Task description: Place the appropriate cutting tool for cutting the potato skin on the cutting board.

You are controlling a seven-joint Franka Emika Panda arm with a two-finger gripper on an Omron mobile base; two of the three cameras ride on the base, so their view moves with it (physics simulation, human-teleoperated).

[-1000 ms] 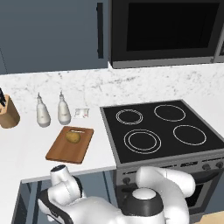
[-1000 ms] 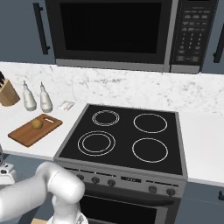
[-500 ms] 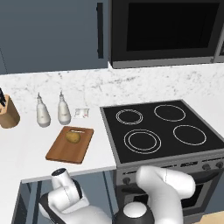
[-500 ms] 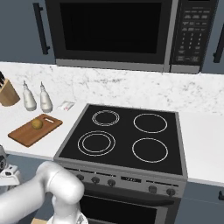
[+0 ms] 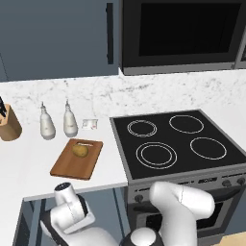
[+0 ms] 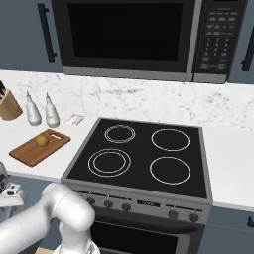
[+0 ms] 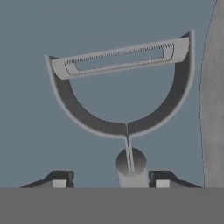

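Observation:
The cutting tool, a grey peeler [image 7: 87,118] with a rounded loop head and a slotted blade, stands straight up in the hand view. My gripper [image 7: 111,181] is open around its slim handle, over the plain blue-grey bottom of an open drawer. My hand [image 5: 67,211] hangs low, below the counter's front edge, left of the stove. Above it on the counter lies the reddish-brown cutting board [image 5: 67,168] [image 6: 27,153]. The small yellowish potato [image 5: 80,150] [image 6: 41,141] rests on the board's far half.
Two white bottles [image 5: 46,127] [image 5: 70,124] and a wooden knife block [image 5: 9,126] stand behind the board. A small white packet [image 5: 89,123] lies near the wall. The black stove [image 5: 178,144] is to the right, under a microwave [image 6: 124,34].
The arm's elbow has shifted a little in front of the oven while the hand stays low by the cabinet front. Board and potato have not moved.

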